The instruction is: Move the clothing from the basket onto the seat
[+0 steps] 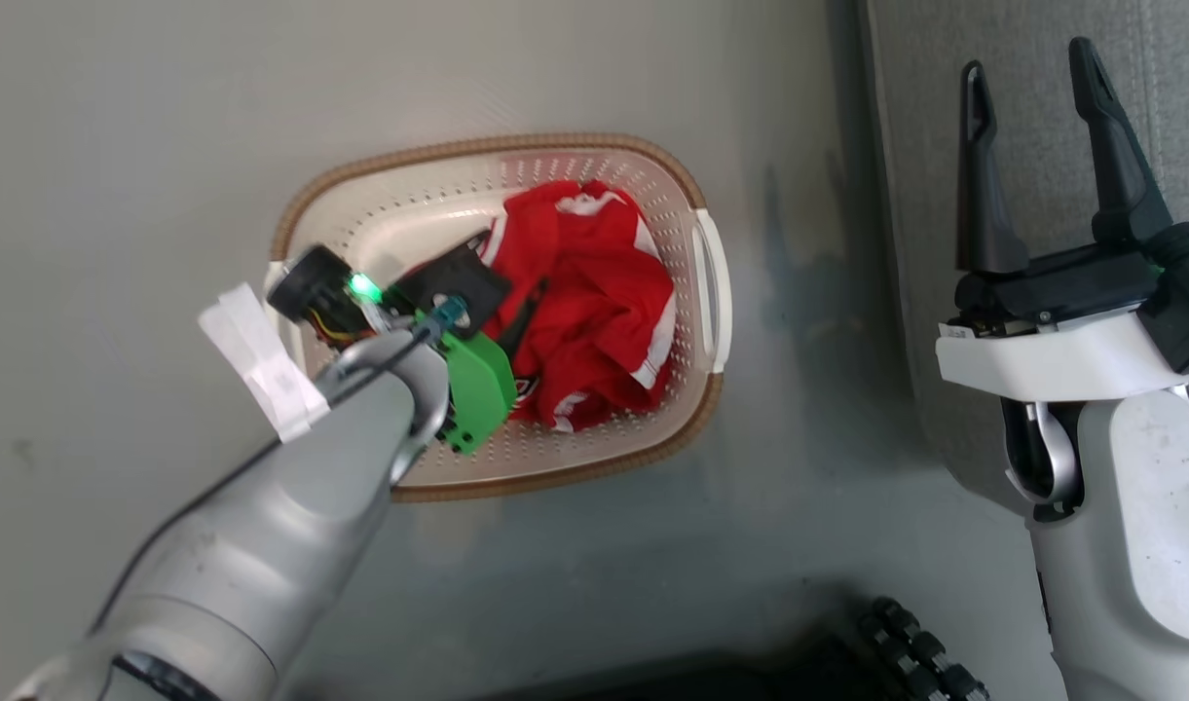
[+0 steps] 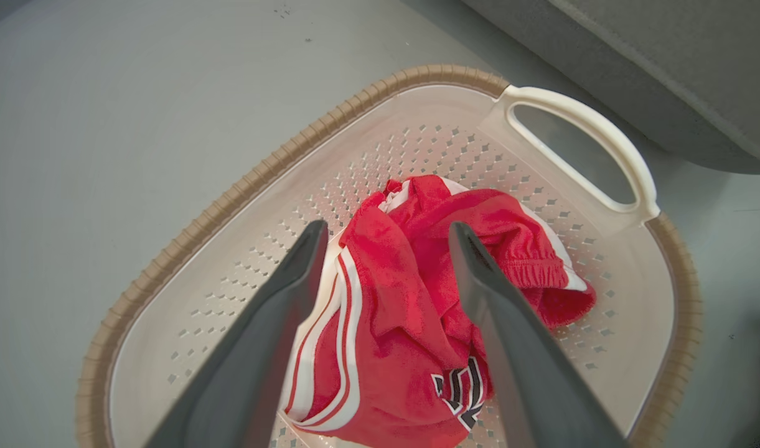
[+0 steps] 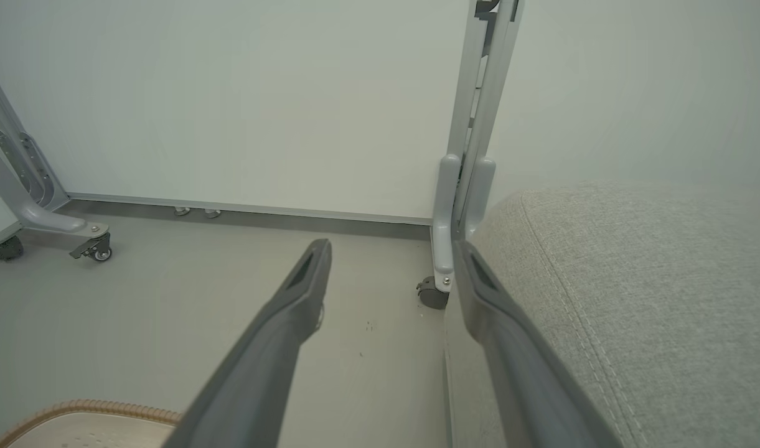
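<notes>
Head view looked down on the basket [image 1: 414,209] standing on the floor [image 1: 146,146]. The clothing [image 1: 589,292] lay heaped inside it, bunched toward the basket's right handle [image 1: 713,292]. The left arm [image 1: 351,458] reached forward across the basket's near left rim, with its wrist tipped down into the basket. In the left wrist view the left claw [image 2: 387,229] was spread wide and held nothing. Its two dark fingers [image 2: 274,323] pointed down at the red heap, one on either side of a white-striped fold; whether the tips touched the cloth could not be told. The right arm [image 1: 1120,487] stood upright well to the right of the basket, beyond that handle. The right claw [image 1: 1030,63] was likewise spread wide and empty, its fingers pointing away from the robot over the edge of the seat [image 1: 920,127]. The seat lay to the right of the basket, apart from it.
</notes>
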Controlling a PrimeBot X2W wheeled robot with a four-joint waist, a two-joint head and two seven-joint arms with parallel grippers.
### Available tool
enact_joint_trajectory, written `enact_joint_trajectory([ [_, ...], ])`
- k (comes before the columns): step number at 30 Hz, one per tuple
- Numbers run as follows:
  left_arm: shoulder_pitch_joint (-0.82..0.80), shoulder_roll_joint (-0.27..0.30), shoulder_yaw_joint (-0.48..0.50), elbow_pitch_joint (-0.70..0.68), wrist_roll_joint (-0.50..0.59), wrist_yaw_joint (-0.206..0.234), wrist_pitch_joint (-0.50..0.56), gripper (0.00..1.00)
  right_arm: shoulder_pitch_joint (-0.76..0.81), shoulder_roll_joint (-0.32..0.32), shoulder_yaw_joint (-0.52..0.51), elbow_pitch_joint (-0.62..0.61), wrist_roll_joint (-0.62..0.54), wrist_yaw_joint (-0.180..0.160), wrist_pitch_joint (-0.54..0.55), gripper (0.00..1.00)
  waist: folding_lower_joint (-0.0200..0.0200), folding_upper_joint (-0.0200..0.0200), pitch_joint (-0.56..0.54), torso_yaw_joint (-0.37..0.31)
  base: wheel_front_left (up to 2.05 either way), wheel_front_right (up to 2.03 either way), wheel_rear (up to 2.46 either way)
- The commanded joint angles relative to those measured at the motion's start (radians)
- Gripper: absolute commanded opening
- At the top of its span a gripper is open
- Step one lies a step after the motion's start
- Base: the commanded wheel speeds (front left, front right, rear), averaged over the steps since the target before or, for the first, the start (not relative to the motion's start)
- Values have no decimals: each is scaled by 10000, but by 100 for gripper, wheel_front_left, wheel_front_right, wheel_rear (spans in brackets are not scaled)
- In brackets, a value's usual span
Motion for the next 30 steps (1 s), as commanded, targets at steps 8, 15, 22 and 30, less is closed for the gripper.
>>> enact_joint_trajectory([
  [8,-1492,-90,-952,1435,-339,-13,221,100,-438,109,96,-135,-128,1,-31,100,-3,0,1806,-1046,0,0,0],
  [15,-1982,-332,-1373,2472,-425,50,773,100,-567,143,102,-159,-100,1,-31,100,-3,0,2191,-1104,0,0,0],
  [22,-2351,-184,-1810,3124,-3,951,1587,100,-578,220,247,-139,0,1,-31,100,-3,0,2410,-1313,0,0,0],
  [30,-2551,-54,-2425,3290,578,1797,2175,100,-537,337,345,-92,106,1,-31,100,-3,0,2527,-1548,0,0,0],
])
